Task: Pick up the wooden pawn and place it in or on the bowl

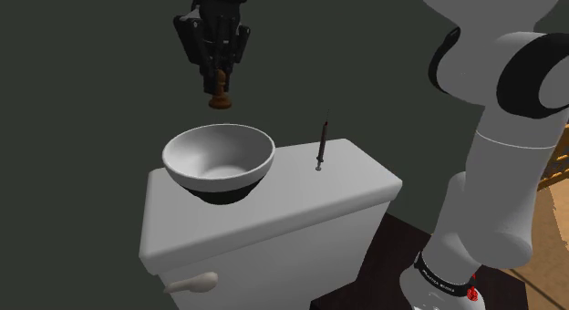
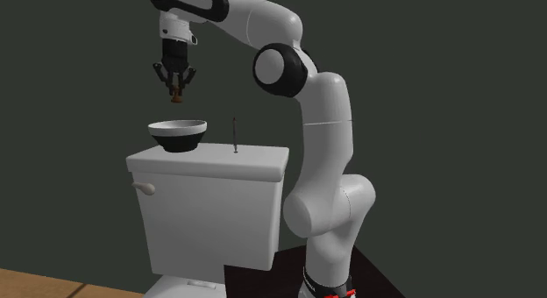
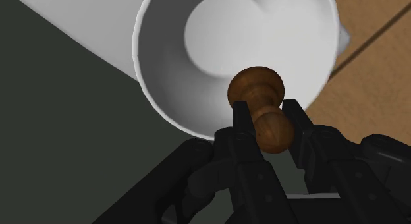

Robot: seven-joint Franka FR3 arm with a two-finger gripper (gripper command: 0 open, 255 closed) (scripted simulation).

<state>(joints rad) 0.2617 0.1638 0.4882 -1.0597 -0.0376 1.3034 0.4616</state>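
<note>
We see our gripper [image 1: 220, 78] high up over the white toilet tank [image 1: 274, 212]. Its two black fingers [image 3: 241, 127] are close together and squeeze the brown wooden pawn [image 1: 220, 97] by its top part. The pawn hangs straight up and down, with its wide round foot at the bottom. The white bowl [image 1: 196, 162] sits on the tank lid, toward the shoulder view's left end. It lies right under the pawn, with open air between them. So we think the next move is just down: lower the pawn into the middle of the bowl, then let the fingers open. A thin dark stick [image 1: 321, 146] stands on the lid at the shoulder view's right of the bowl, well away from that path.
</note>
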